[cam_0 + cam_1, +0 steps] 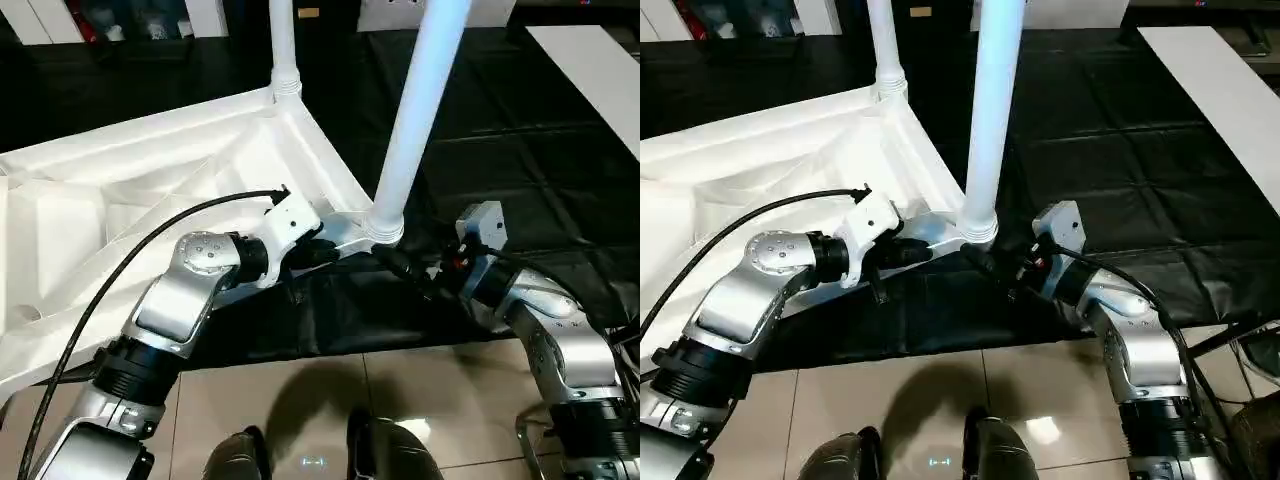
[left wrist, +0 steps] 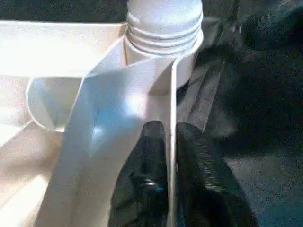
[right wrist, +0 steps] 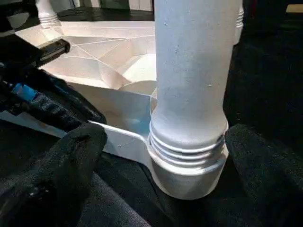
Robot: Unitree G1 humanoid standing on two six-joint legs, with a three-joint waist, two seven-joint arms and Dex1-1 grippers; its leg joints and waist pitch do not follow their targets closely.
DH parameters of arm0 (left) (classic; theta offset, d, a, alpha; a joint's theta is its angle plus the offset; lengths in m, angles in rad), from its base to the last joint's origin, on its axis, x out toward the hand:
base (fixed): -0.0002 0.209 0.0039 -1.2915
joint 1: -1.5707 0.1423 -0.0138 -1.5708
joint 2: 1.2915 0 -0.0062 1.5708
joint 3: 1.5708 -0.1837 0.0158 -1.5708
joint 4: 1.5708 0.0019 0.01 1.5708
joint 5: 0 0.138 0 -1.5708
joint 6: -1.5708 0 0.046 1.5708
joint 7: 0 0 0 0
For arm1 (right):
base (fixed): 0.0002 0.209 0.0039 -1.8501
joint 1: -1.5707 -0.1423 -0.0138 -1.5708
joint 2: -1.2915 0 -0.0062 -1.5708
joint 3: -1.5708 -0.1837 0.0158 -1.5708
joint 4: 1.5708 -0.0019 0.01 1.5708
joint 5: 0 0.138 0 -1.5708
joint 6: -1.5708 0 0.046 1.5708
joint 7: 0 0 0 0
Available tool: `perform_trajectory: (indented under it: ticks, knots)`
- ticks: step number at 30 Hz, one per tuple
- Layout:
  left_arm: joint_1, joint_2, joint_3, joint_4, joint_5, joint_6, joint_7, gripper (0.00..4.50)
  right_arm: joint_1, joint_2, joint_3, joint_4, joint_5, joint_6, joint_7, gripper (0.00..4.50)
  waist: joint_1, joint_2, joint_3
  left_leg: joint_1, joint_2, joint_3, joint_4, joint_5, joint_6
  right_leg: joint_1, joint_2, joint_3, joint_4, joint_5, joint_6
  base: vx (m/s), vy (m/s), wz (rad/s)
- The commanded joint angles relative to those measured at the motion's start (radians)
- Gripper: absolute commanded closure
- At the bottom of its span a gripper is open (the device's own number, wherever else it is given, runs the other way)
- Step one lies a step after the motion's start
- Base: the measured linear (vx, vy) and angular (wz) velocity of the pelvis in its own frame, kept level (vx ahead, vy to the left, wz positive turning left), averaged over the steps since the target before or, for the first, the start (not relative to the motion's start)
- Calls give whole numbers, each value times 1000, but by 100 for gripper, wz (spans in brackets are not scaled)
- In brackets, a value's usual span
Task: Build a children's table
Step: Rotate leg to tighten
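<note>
We look down over our silver forearms at the white table top [image 1: 150, 190] lying upside down on the black-covered worktable [image 1: 520, 150], its ribbed underside facing up and one corner jutting toward us short of the worktable's front edge. Two white legs stand upright from corner sockets, their long axes pointing straight up and out of sight: the near leg [image 1: 420, 110] rises from the socket [image 3: 189, 175] at the corner closest to us, the far leg [image 1: 284, 45] from the corner behind it. A black cable [image 1: 120, 270] loops across our left arm and over the top. A pale board [image 1: 590, 70] lies at the worktable's far right. Our left gripper [image 2: 171, 156] is pinched on the thin side wall [image 2: 173, 94] of the top just beside the near socket, one black finger [image 2: 147, 165] on each face. Our right gripper [image 3: 165, 156] stands spread wide to either side of the near leg's threaded base, its fingers [image 3: 75, 151] apparently clear of it, though the angle leaves that uncertain.
</note>
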Motion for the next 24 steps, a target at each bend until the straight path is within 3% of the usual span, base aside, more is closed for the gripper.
perform_trajectory:
  ticks: [1, 2, 9, 15, 24]
  knots:
    - [10, 4, -10, 33, 22, -9, 15, 379, 16, -14, 5, -14, 12, -8, 20, 0, 5, -7, -90, 5, 44, -20, -61, -137, 154, 75, -74, 61, -67, -370, -152, 0, 0, 0]
    - [8, 6, -14, 41, 25, -13, 15, 360, 17, -15, 7, -16, 13, -7, 23, 0, 5, -7, -90, 5, 45, -20, -61, -136, 156, 76, -75, 61, -66, -365, -155, 0, 0, 0]
    - [-4, 9, -27, 50, 7, 1, -8, 357, 17, -18, 15, -17, 14, -8, 32, 0, 5, -8, -85, 6, 41, -20, -62, -172, 134, 75, -77, 58, -76, -447, -127, 0, 0, 0]
    - [-21, 23, -60, 83, 25, 25, -32, 427, 17, -24, 21, -11, 8, -14, 38, 0, 6, -6, -86, 8, 42, -20, -63, -169, 137, 74, -76, 59, -75, -433, -131, 0, 0, 0]
    - [-43, 33, -80, 105, 30, -45, -58, 446, 13, -33, 20, -6, 4, -23, 36, 0, 11, -6, -85, 8, 42, -22, -63, -186, 122, 74, -79, 57, -82, -478, -114, 0, 0, 0]
